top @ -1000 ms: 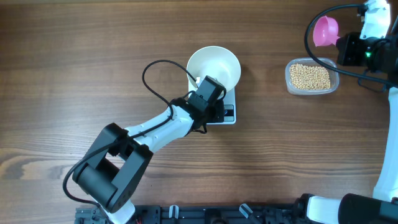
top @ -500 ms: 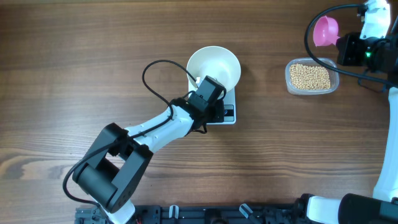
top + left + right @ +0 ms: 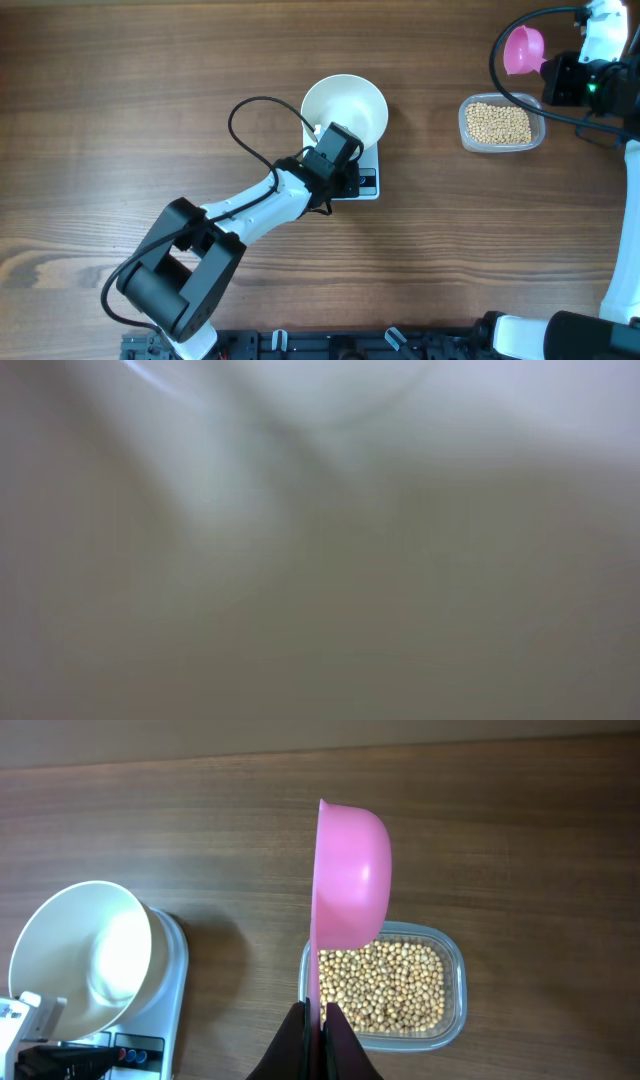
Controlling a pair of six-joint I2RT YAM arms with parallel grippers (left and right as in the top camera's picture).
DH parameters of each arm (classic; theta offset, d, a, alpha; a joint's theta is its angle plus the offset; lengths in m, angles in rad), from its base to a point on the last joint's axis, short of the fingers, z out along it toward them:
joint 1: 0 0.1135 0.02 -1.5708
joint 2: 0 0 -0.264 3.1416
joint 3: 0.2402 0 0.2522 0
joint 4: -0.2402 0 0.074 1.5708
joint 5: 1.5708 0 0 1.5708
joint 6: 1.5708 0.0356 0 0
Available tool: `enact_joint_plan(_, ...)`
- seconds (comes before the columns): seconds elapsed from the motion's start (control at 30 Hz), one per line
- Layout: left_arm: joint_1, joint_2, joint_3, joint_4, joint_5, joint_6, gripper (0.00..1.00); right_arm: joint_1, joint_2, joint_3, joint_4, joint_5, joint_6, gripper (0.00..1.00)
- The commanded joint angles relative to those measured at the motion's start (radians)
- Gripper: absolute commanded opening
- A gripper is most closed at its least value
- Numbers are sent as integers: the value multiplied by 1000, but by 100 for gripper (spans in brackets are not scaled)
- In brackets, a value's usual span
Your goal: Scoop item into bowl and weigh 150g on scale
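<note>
The wooden surface [image 3: 120, 100] fills the overhead view. Across its lower left lies the left arm, reaching up to the middle of the frame. The left end effector [image 3: 350, 178] sits closed down over the front edge of the scale [image 3: 370, 185]. Its wrist view is only a pale blur, so I cannot tell whether it touches the button panel.

The white bowl [image 3: 344, 108] stands on the scale just above frame centre and is empty. It overhangs the platform's far edge, so a nudge would likely shift it and upset the reading.

The clear tub [image 3: 466, 128] rests well apart, at the right of the frame. In the upper right corner, the right end effector [image 3: 318, 1018] is pinched narrow on the thin handle of the pink scoop [image 3: 350, 870]. The scoop is turned on edge above the tub, nothing in it.

The beans [image 3: 498, 122] all lie in the tub, in a shallow layer. They look hard, smooth and round, and light one by one, so they should roll and scatter at any tilt. No finger could pick them up usefully, so the scoop must take them. It likely needs to go in low along the layer and come out level. The slim handle may twist in the grip once loaded.
</note>
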Motion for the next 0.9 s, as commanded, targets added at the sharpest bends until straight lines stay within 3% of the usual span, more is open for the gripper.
enact_joint_plan(0.0,-3,10,-3,2,-17,-6,4,-4,8,0,0,-16,10,4)
enact_joint_plan(0.87,-3,72,-3,9,-17,-6,4,-4,8,0,0,14,10,4)
